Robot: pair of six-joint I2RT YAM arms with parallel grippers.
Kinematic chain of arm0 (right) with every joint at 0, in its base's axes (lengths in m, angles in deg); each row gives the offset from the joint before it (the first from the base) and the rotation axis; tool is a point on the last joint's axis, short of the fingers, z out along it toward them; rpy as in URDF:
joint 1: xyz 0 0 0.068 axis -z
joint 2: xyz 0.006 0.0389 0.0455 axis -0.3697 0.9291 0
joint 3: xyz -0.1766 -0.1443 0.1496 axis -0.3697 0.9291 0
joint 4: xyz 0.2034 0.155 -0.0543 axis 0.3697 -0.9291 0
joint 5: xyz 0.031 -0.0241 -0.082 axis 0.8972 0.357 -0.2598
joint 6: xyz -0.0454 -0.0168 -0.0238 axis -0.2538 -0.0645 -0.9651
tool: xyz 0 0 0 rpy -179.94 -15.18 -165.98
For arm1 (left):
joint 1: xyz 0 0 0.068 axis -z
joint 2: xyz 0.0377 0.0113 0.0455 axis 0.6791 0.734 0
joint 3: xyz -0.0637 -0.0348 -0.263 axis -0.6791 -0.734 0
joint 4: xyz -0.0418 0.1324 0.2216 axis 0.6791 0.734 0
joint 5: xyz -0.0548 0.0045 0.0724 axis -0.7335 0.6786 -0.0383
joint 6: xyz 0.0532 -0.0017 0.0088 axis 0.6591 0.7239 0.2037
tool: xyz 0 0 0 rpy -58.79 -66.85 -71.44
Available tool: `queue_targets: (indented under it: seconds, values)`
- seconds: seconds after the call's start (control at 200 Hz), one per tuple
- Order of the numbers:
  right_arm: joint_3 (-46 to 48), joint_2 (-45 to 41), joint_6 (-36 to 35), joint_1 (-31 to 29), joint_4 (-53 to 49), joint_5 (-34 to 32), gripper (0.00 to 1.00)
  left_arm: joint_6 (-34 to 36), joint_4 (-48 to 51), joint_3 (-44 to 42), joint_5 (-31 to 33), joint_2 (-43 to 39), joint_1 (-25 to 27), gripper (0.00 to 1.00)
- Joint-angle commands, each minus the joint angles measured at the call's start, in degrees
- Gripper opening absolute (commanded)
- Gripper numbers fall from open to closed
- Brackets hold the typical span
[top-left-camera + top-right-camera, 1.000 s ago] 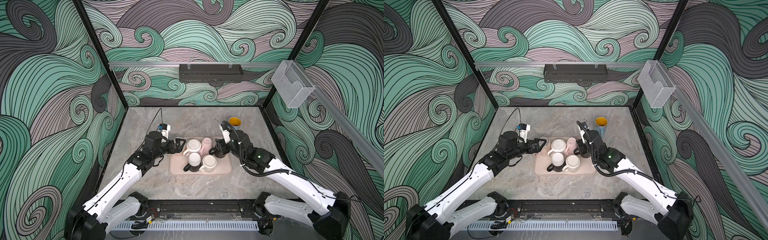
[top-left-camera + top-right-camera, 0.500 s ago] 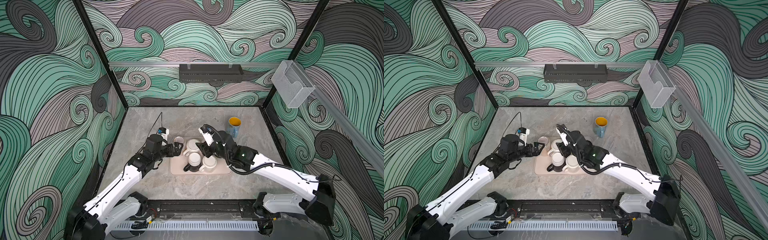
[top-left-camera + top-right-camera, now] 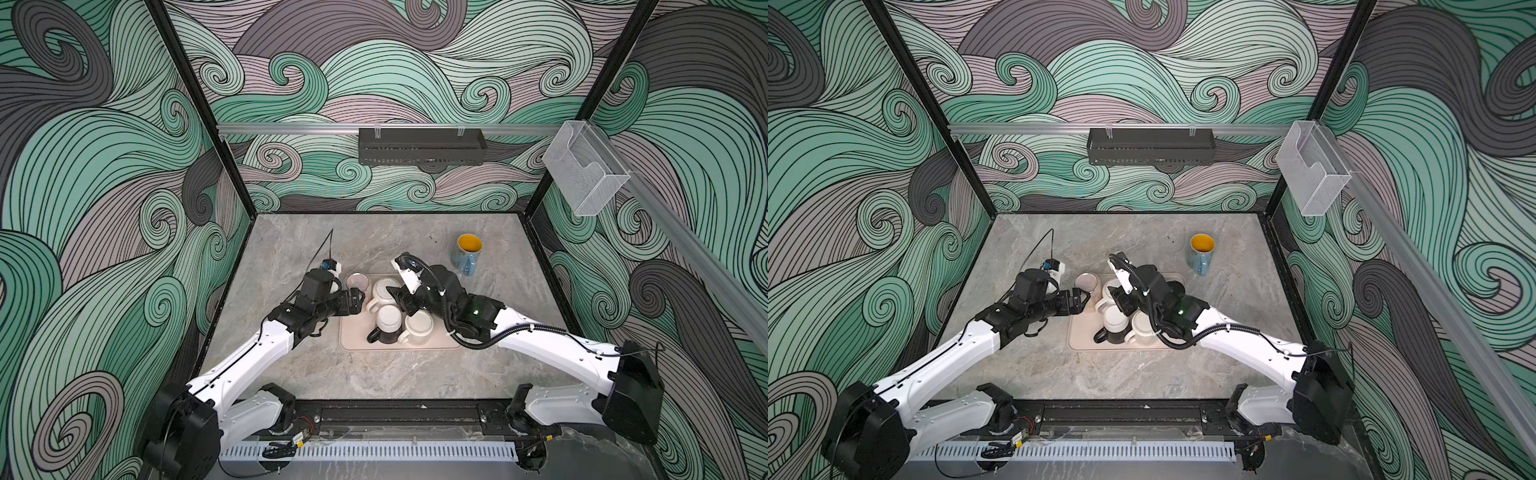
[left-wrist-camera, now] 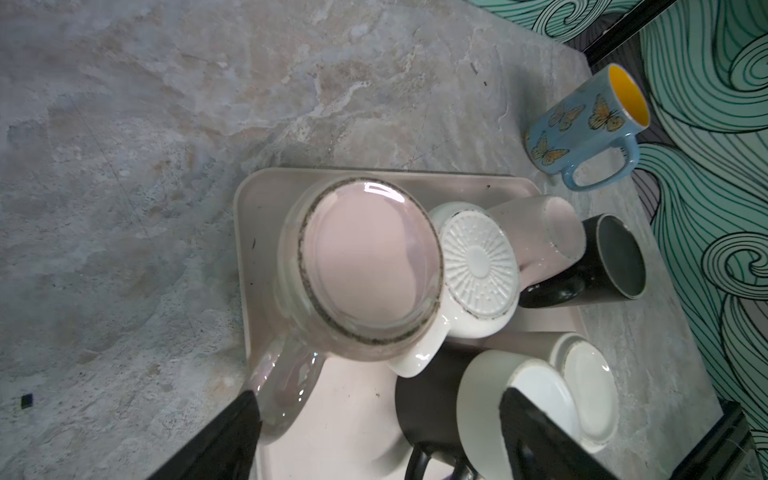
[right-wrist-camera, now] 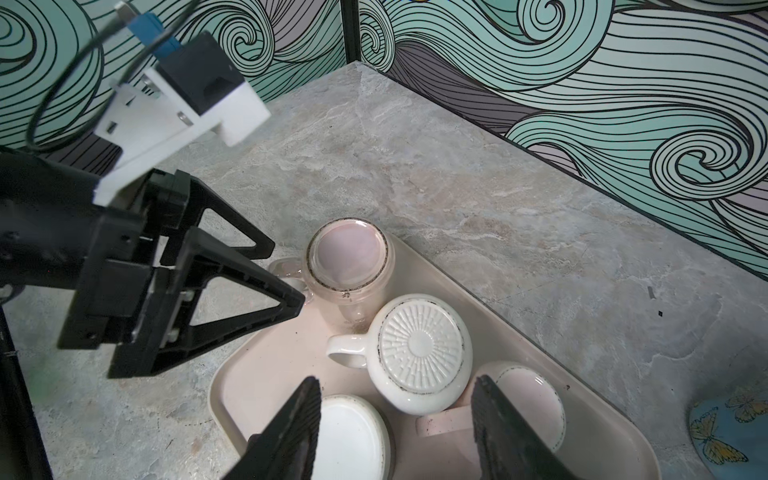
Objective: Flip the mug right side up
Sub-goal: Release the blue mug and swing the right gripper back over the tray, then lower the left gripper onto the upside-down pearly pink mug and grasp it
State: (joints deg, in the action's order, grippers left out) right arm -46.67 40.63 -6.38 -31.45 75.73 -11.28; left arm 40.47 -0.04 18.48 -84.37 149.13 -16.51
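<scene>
Logged a beige tray [image 3: 353,338] near the middle of the grey stone bench [image 3: 291,365], crowded with mugs. Found the glass mug [image 3: 357,282] upside down in the tray's far left corner, base up, handle turned toward the left gripper [image 3: 362,297]. Checked the same glass mug [image 4: 370,266] in the left wrist view: dark speckled ring round the base, pinkish tint through the glass.

Recorded the left gripper low at the tray's left edge, jaws spread wide, clamped on nothing. Saw the handle lying between the fingers, just beside one fingertip [image 4: 232,436]; touching or apart, could not tell.

Recorded the right gripper [image 3: 402,303] over the tray's middle, jaws roughly half spread and empty. Noted it above and just beside a white mug with ribbed base [image 5: 422,345], also upside down and touching the glass mug.

Noted a pale pink mug [image 4: 540,232] to the right of the ribbed one, base showing, leaning. Noted a black mug [image 4: 615,257] at the tray's far right corner, mouth visible; upright or tipped, could not tell.

Noted along the tray's near edge a black mug with white base [image 3: 386,324] and a cream mug [image 3: 417,328], both upside down and side by side.

Noted a blue butterfly mug [image 3: 467,253] off the tray, upright on the bench toward the far right corner, yellow inside, well apart from both grippers.
</scene>
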Motion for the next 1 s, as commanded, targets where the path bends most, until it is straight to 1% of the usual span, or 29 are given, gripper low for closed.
queue_targets:
  seconds: [0.0,0.2,0.345,0.39,0.44,0.525,0.655,0.991]
  values:
    - [1.8,-2.0,-2.1,-0.2,2.1,-2.0,0.58,1.7,1.6,3.1,-0.9,2.5,-0.4,0.90]
    - [3.5,-3.3,-3.1,-0.2,2.3,-4.0,0.58,1.5,1.0,3.0,-1.0,3.6,-0.3,0.87]
    - [3.6,-2.9,-3.2,-0.2,2.3,-3.9,0.58,1.5,1.3,2.8,-0.7,3.3,-0.3,0.81]
    - [3.6,-2.6,-3.1,-0.2,2.3,-3.8,0.58,1.6,1.5,2.5,0.0,3.1,-0.3,0.79]
    - [3.6,-2.4,-3.1,-0.2,2.2,-3.9,0.58,1.6,1.5,2.2,1.1,3.1,-0.3,0.75]
    - [3.6,-2.1,-3.0,-0.2,2.3,-3.8,0.58,2.2,2.1,1.9,3.2,3.6,-0.4,0.73]
    - [3.7,-1.6,-3.1,-0.2,2.2,-4.1,0.57,3.8,2.5,2.1,4.3,4.9,-0.2,0.69]
    - [3.4,0.3,-3.8,-0.2,2.2,-5.1,0.57,6.1,1.0,2.6,5.3,8.2,0.1,0.68]
